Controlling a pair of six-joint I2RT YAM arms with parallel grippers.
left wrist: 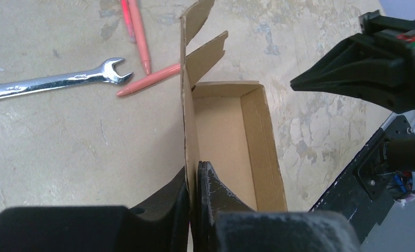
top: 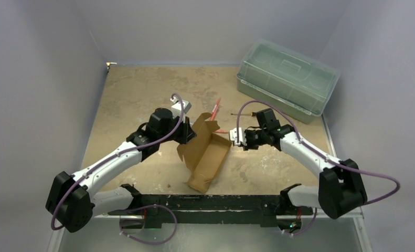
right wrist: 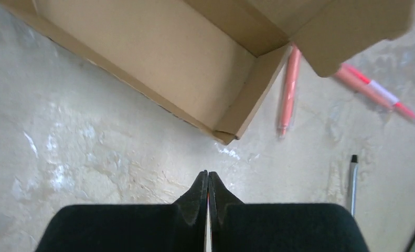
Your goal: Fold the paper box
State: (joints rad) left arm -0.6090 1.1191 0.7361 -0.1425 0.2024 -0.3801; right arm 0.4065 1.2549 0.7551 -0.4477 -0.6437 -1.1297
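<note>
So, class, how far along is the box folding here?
Done: the box already has a floor and standing side walls. In hand: the left end effector pinches its tall side panel; the right end effector is shut, empty, off the box. Left: the flaps stand open, so closing remains.

The right gripper (right wrist: 206,179) has its fingers pressed together with nothing between them, over the mottled table (right wrist: 89,163). The open paper box (right wrist: 158,58) lies ahead, its nearest corner just beyond the tips. Ahead to the right lie a pink pen (right wrist: 289,89) beside the box, a blurred red-and-white pen (right wrist: 375,90) farther out, and a grey pen (right wrist: 353,184) level with the tips.
</note>
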